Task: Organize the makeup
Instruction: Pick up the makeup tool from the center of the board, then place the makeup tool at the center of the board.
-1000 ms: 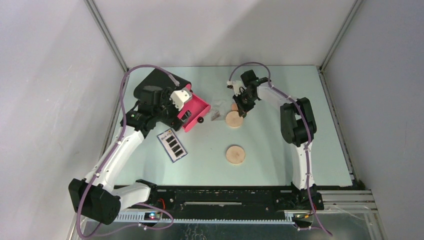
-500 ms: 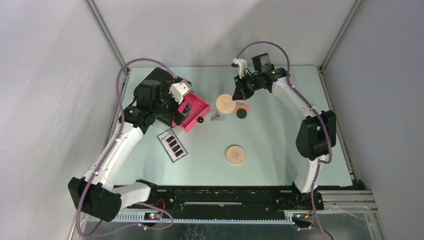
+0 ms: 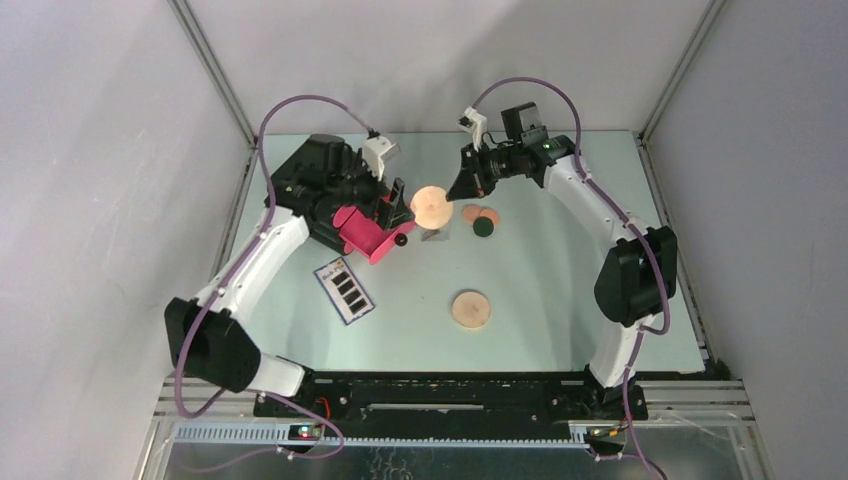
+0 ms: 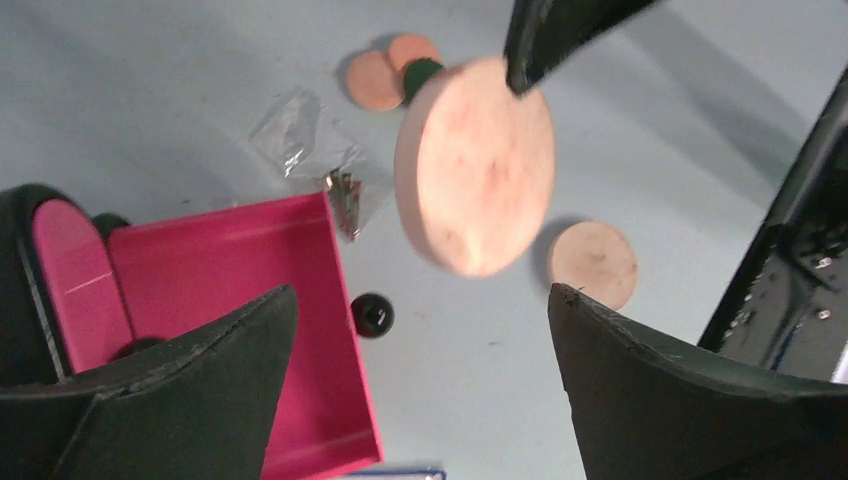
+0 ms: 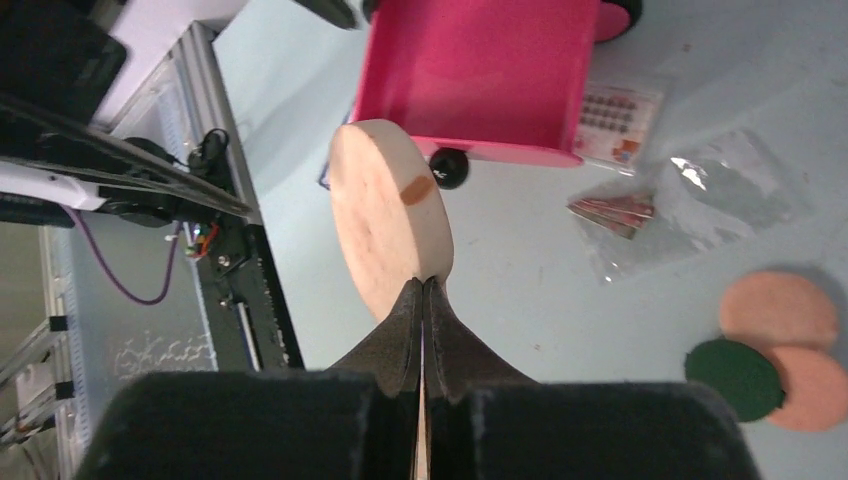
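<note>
Closest to the arm bases, a tan disc [image 3: 470,309] lies flat on the table [image 3: 560,290], with the card with black bars [image 3: 344,291] off to its left. Bit further back, the left gripper [image 4: 420,300] hangs over the open pink drawer [image 3: 362,232], jaws spread wide. Facing it, the right gripper [image 5: 422,295] has its fingers pressed together, pinching the rim of the other tan disc [image 3: 431,206], up in the air and tipped on edge. Around there on the table sit the clear packet [image 3: 437,232], two peach rounds [image 3: 472,212] and a dark-green round [image 3: 483,227], bunched together.
</note>
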Controlling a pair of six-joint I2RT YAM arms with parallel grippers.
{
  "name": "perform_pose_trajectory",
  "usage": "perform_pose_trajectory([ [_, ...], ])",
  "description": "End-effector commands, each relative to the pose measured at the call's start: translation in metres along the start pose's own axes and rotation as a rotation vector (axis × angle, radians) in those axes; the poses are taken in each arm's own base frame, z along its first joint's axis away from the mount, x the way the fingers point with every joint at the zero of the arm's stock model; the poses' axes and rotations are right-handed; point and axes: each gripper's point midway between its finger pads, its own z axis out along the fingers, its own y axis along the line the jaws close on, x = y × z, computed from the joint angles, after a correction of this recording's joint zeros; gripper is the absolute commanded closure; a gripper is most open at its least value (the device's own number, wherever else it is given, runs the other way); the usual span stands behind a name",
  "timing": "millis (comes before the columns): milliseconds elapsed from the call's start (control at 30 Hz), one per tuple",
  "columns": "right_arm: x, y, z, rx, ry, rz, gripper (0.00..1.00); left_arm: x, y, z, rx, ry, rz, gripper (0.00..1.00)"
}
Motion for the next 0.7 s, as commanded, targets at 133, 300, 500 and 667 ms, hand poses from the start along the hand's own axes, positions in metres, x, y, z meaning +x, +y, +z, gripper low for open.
perform_pose_trajectory([
  [133,-0.027,0.053,-0.015,-0.098,-0.076,-0.077,1.00,-0.039,-0.017,0.024,0.169,-0.064,-0.123,0.04],
  [300,-0.024,0.053,-0.013,-0.098,-0.073,-0.078,1.00,-0.031,-0.022,0.034,0.230,-0.035,-0.165,0.31],
  [500,-0.017,0.044,-0.009,-0.078,-0.055,-0.069,0.96,-0.026,-0.019,0.028,0.219,-0.020,-0.128,0.76],
  [667,-0.013,0.034,-0.009,-0.035,-0.041,-0.091,0.63,-0.014,0.003,0.012,0.074,0.017,-0.055,1.00],
])
